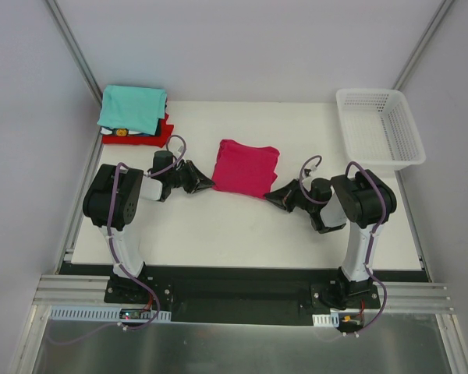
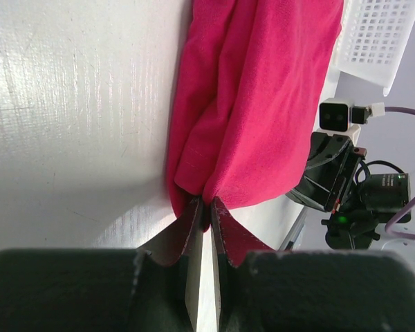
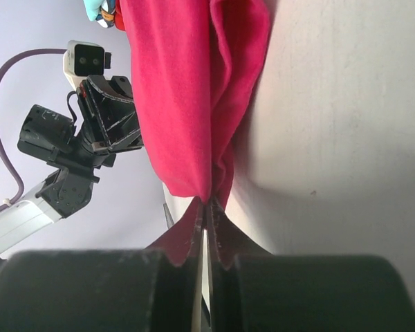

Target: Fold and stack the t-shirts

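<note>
The pink shirt point(image 1: 246, 167) lies between both arms: the left gripper point(image 1: 209, 185) pinches its near left corner, the right gripper point(image 1: 270, 196) its near right corner.

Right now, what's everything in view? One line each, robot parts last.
magenta-pink folded cloth t-shirt: one, magenta-pink, table centre
teal folded cloth t-shirt: one, teal, top of the stack at the far left corner
dark-and-white folded cloth t-shirt: one, dark and white, mid-stack, mostly hidden
red folded cloth t-shirt: one, red, bottom of that stack
white plastic mesh basket: one, white, far right corner
white flat table top: one, white, under everything
left arm: one, black and white, near left; jaws shut on the pink shirt's near-left corner
right arm: one, black and white, near right; jaws shut on its near-right corner
</note>
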Action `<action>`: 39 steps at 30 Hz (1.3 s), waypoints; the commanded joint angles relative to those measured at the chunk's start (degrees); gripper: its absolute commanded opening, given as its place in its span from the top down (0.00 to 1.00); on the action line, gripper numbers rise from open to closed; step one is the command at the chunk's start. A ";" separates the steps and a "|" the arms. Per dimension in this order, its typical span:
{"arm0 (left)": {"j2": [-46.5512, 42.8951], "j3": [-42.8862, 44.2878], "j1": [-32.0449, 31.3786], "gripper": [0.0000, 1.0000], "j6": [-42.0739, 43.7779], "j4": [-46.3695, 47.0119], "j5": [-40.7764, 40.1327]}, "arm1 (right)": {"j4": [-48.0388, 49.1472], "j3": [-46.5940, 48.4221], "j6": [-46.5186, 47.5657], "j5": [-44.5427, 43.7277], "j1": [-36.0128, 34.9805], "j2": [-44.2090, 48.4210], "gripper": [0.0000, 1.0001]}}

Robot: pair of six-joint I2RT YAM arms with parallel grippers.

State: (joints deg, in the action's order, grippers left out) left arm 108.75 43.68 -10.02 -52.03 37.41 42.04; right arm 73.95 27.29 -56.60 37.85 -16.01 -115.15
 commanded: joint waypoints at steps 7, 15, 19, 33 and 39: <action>-1.52 1.23 0.44 0.92 1.41 0.47 1.73 | 13.59 -0.66 0.00 2.93 0.80 2.21 0.99; -1.43 1.67 0.44 0.92 1.84 0.03 1.64 | 11.31 -1.71 2.01 6.19 4.67 4.23 0.99; -1.43 1.85 0.44 0.92 1.93 -0.14 1.73 | 9.37 -0.92 2.90 7.86 6.34 5.20 0.99; -1.61 2.20 0.44 0.92 2.72 -1.29 1.82 | 5.50 0.57 5.01 10.50 7.48 4.85 0.99; -1.52 1.67 0.35 0.64 2.02 -0.41 2.17 | 5.32 0.92 4.83 10.58 7.48 4.76 0.99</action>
State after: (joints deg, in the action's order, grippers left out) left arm 108.75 44.56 -10.02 -50.98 35.68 43.05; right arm 73.91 27.03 -53.28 46.54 -8.82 -112.44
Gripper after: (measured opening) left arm 0.294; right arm 0.016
